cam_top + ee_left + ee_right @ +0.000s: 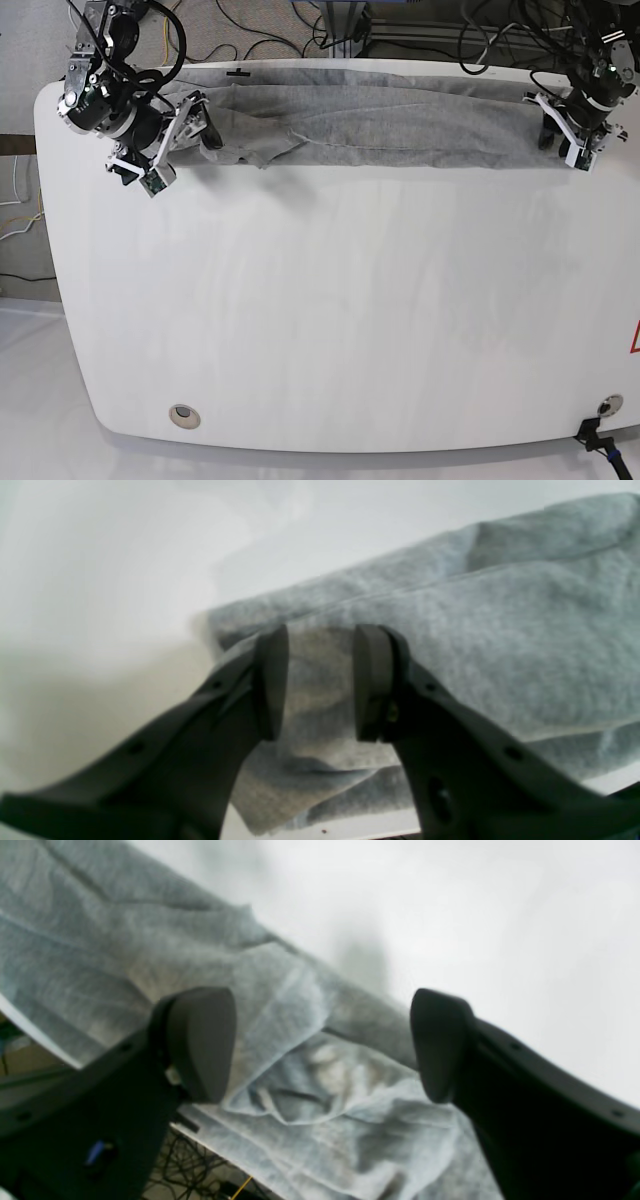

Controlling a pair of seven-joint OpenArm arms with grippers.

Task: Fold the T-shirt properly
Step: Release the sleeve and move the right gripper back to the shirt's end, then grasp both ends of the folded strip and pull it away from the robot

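Observation:
The grey T-shirt (380,120) lies as a long narrow band along the white table's (320,300) far edge, with a small black mark on that edge at the back left. My right gripper (322,1000) is open, and its fingers hover wide apart over the crumpled left end (320,1090), holding nothing. In the base view it (185,140) sits at that left end. My left gripper (320,635) is at the shirt's right end (565,140). Its pads stand partly apart with the fabric (320,690) well below the empty gap, and both inner pad faces show.
Cables (260,30) and equipment lie on the floor behind the table's far edge. A round hole (183,414) sits near the front left corner and another (607,405) near the front right. The table's edge (30,1035) shows close under the right gripper.

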